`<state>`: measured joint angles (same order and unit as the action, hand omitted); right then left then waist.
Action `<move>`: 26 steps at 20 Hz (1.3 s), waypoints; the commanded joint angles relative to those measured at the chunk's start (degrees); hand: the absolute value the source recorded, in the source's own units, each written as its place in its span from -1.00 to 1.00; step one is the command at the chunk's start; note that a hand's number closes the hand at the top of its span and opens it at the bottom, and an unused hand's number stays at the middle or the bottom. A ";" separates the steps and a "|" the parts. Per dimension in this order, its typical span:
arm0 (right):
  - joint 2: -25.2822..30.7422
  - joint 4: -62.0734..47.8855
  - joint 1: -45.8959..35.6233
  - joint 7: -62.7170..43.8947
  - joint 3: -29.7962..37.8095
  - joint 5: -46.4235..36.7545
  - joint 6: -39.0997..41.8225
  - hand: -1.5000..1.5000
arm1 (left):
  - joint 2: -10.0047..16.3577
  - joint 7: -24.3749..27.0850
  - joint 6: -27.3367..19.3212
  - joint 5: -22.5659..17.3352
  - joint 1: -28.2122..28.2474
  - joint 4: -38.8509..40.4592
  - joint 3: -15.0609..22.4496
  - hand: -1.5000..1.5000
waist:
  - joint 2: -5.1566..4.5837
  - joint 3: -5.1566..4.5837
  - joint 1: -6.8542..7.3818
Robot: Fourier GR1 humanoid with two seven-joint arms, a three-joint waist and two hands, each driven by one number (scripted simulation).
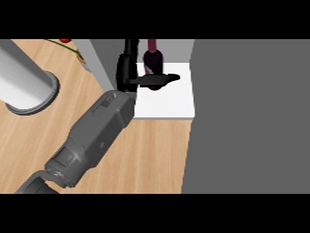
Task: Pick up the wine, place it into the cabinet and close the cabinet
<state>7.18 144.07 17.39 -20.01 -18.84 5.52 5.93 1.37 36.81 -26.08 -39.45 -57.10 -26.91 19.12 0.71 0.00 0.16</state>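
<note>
wooden surface [144, 154] running pale across the lower half, a pale cylinder [19, 77] standing at the far left, and over toward the right the cabinet [167, 102] with its white floor showing. and there's the wine bottle [152, 61], upright on that white floor, dark body, maroon neck poking toward the back, tucked near the cabinet's left wall. so the placing part looks done, i'd say.

the left hand [126, 75] is right in there beside it, at the end of a grey forearm [93, 136] slanting in from the lower left. fingers look straight and pointed deeper into the cabinet, a sliver of white between them and the glass, thumb stuck out sideways across the foot of the bottle. that reads as spread, not wrapped round anything; whether the thumb touches the bottle i can't tell. the right hand doesn't show anywhere.

now the handling: a full glass bottle should be heavy for its width, rigid, slick, breakable, and tall enough to tip if nudged at the neck. if it needs another hold, the broad lower body is the spot, fingers and thumb on opposite sides, not the narrow neck. backing out, that thumb wants to clear the base without sweeping it. a big grey panel [258, 113] fills the right side; i take it for the door, next in line.
</note>
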 commanded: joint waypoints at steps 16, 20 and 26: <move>2.45 12.87 1.08 -6.51 1.54 3.24 -2.57 -1.00 | 5.82 -10.72 -6.78 4.71 32.70 -48.34 13.48 -1.00 | 0.09 -0.01 0.92; 3.35 11.68 0.70 -5.19 1.49 3.48 -0.87 -1.00 | 7.72 -10.23 -8.18 6.85 39.18 -55.75 14.87 -1.00 | -0.32 0.00 0.04; 4.93 13.55 -0.74 -9.96 -2.39 1.51 -0.58 1.00 | 9.28 -9.68 -10.16 9.51 47.80 -66.21 18.85 -1.00 | -0.34 -0.06 -0.11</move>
<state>9.49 144.12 14.66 -22.34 -19.62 4.66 4.53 9.64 24.95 -36.84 -30.99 -15.39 -88.67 36.31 0.47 0.00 0.29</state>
